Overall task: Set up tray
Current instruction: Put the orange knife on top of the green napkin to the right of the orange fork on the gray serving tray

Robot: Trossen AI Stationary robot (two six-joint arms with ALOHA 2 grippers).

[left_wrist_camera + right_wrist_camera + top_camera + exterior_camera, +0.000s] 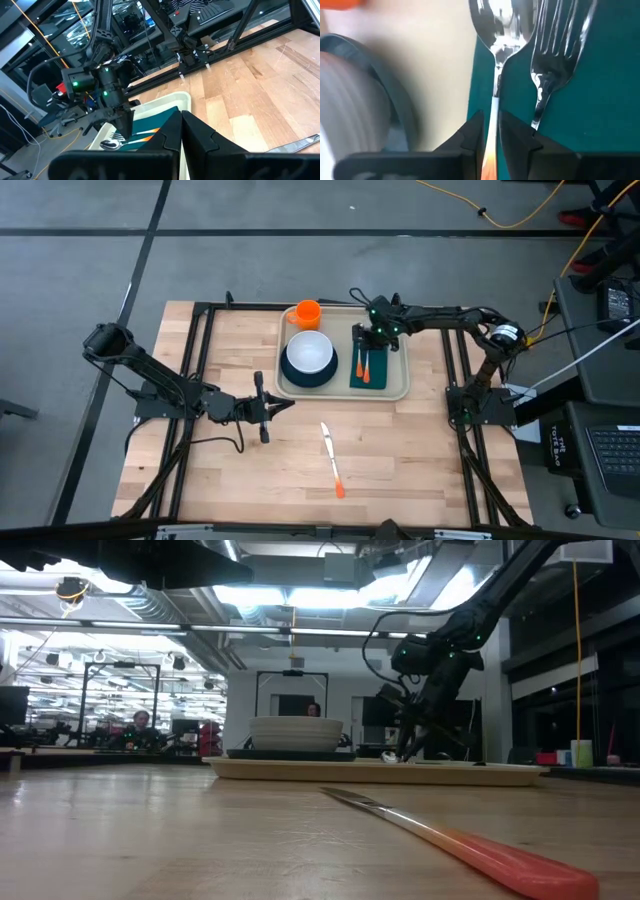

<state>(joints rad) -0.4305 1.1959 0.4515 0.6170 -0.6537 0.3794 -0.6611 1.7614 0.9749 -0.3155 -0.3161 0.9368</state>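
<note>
Landmark: tray (pixel 400 385), far centre of table. My right gripper (pixel 364 340) low over napkin (pixel 379 376) at tray's right half, fingers narrowly parted astride spoon (pixel 496 55) neck, fork (pixel 554 45) alongside.

Knife (pixel 331 459) off tray, on table toward near edge, long axis running away from tray, orange handle farthest.

Left gripper (pixel 262 408) left of knife, fingers pressed together, idle, nearer arm for pickup, I judge.

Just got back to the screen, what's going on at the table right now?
The right gripper is down over the napkin on the tray, fingers straddling the spoon handle beside the fork. A bowl on the plate and an orange cup are on the tray. The knife lies on the table. The left gripper waits.
</note>
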